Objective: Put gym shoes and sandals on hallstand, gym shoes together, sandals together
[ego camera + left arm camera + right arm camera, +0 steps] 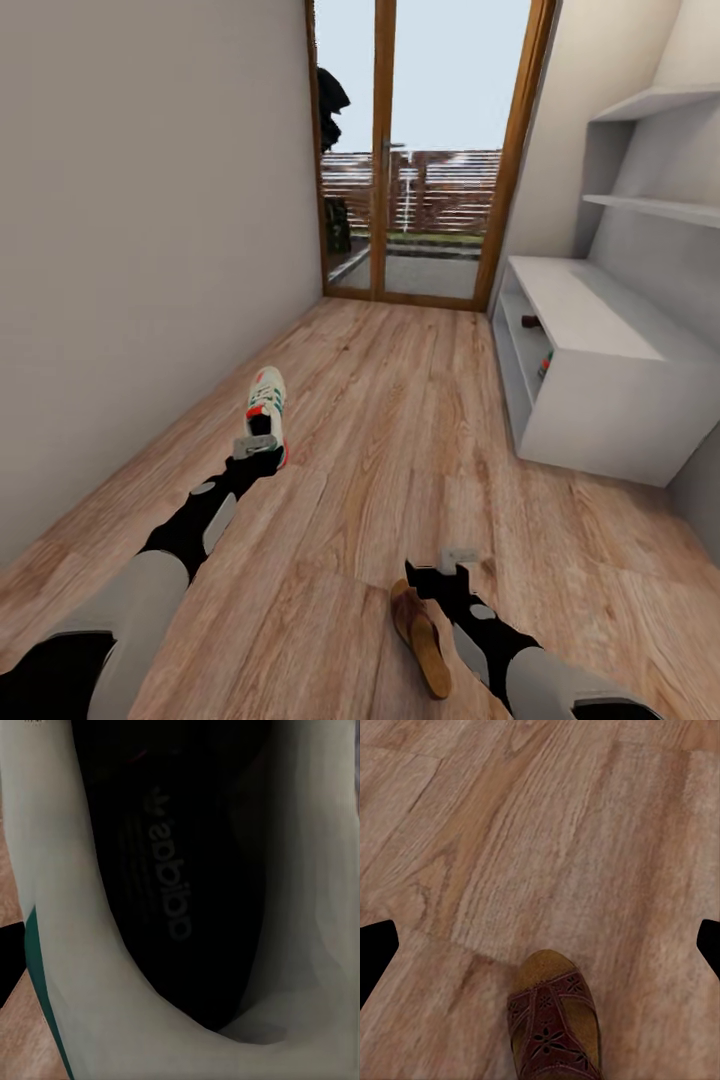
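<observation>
Left gripper [262, 452]: at gym shoe [267, 402] heel on corridor floor [400, 440], grip unclear; right gripper [540, 937]: open, empty, above sandal [420, 632] | advice: seat fingers on collar before lifting

You have one cream gym shoe [266, 404] with green stripes lying on the corridor floor [400, 440] near the left wall. A brown sandal [420, 634] lies flat nearer you. On the hallstand [590, 340], its lower shelf holds another sandal [530, 322] and gym shoe [545, 364].
</observation>
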`<state>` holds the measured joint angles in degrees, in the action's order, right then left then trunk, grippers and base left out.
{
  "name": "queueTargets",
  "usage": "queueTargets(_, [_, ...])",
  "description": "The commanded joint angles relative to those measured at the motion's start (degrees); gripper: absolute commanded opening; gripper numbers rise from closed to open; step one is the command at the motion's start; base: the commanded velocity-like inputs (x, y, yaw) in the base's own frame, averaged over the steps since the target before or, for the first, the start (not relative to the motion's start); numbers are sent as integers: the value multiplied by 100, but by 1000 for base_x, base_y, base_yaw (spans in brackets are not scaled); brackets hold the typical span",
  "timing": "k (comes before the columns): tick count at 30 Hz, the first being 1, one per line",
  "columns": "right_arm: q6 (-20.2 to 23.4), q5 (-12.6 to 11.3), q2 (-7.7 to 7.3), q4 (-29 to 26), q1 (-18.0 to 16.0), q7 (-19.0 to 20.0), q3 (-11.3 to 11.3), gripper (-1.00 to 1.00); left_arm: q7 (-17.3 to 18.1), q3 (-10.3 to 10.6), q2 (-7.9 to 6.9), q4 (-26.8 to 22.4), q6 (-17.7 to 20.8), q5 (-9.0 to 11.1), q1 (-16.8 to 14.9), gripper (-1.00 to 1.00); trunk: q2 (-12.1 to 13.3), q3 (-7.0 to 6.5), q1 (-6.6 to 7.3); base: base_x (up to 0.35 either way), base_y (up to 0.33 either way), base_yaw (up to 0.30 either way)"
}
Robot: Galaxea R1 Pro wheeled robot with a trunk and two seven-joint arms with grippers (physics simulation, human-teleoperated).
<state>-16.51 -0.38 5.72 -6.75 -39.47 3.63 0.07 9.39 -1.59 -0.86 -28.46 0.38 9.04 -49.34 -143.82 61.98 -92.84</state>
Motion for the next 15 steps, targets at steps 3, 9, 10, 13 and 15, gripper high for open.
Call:
queueTargets(3, [-226,-6,-5,137,-1,15,-6,100,37,-13,5,-270,285,44,-4,-100,-2,11,1,0,0,40])
queueTargets(9, [-567,-6,-16,235,13,15,-15,100,43,2,21,-481,515,45,-5,-100,-2,13,1,0,0,8])
queueTargets(10, [-644,-6,-16,251,17,15,-15,100,43,3,22,-487,523,45,-5,-100,-2,13,1,0,0,3])
queueTargets(13, [-1058,-13,-19,360,113,11,-16,100,50,7,24,-503,542,45,-5,-100,-2,13,1,0,0,1])
queueTargets(15, [-1195,-14,-21,394,162,13,-16,100,52,8,24,-507,546,45,-5,-100,-2,14,1,0,0,0])
